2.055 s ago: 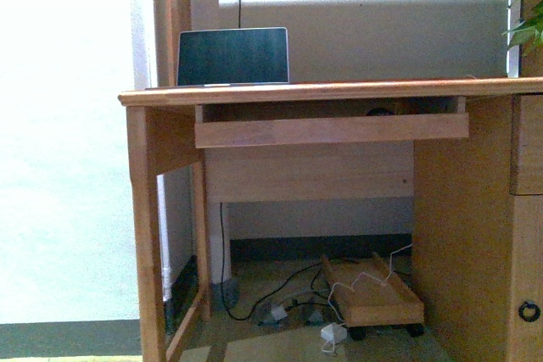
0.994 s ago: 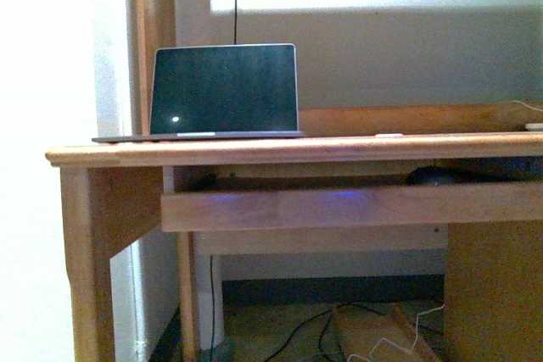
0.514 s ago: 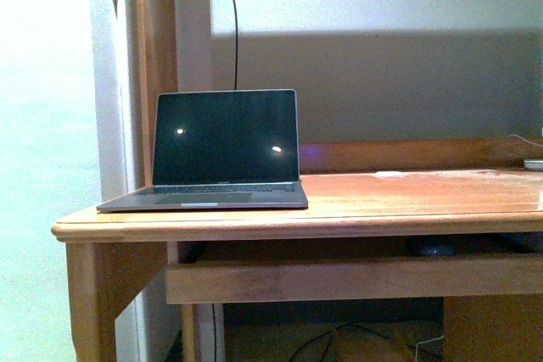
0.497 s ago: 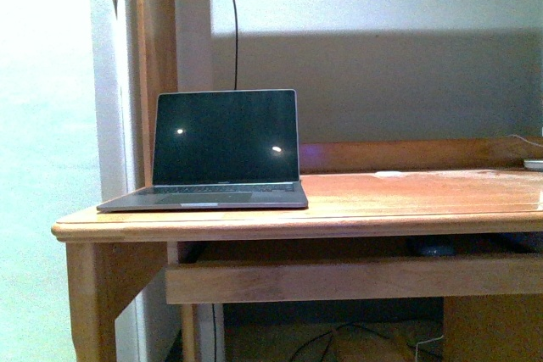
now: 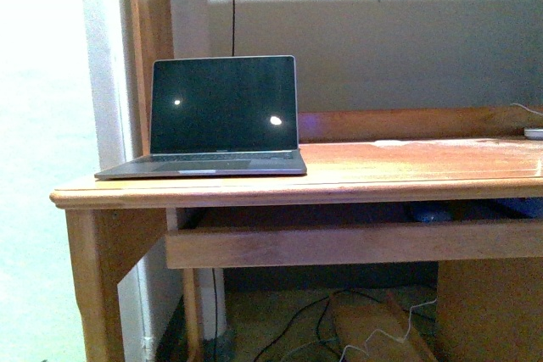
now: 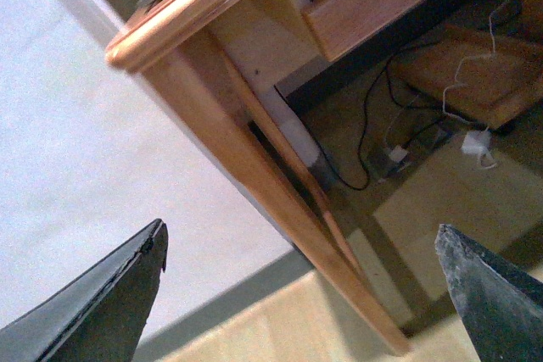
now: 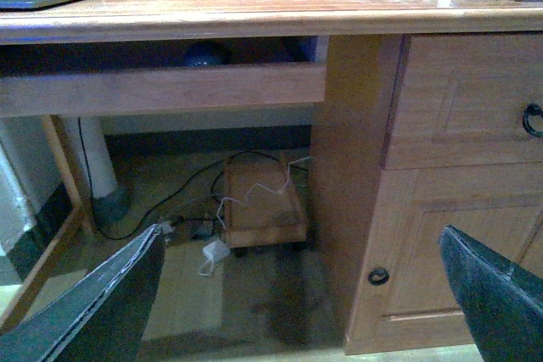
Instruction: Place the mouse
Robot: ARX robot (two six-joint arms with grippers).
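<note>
Front: laptop (image 5: 222,116) and bench (image 5: 339,188) higher in frame than half a second before, more floor exposed; mouse (image 5: 431,212) dim, dark, in tray (image 5: 339,243) under bench top.
Left wrist: left claw (image 6: 299,229) spread wide, empty.
Right wrist: right claw (image 7: 301,231) spread wide, empty; mouse a dark low dome in tray.

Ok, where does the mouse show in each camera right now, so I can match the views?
Front view: the mouse is a dim shape behind the tray's front rail, under the desk top, right of centre.
Left wrist view: not in it.
Right wrist view: the mouse is a dark dome just behind the rail.
Shared landmark: the tray's front rail, in all three.
</note>
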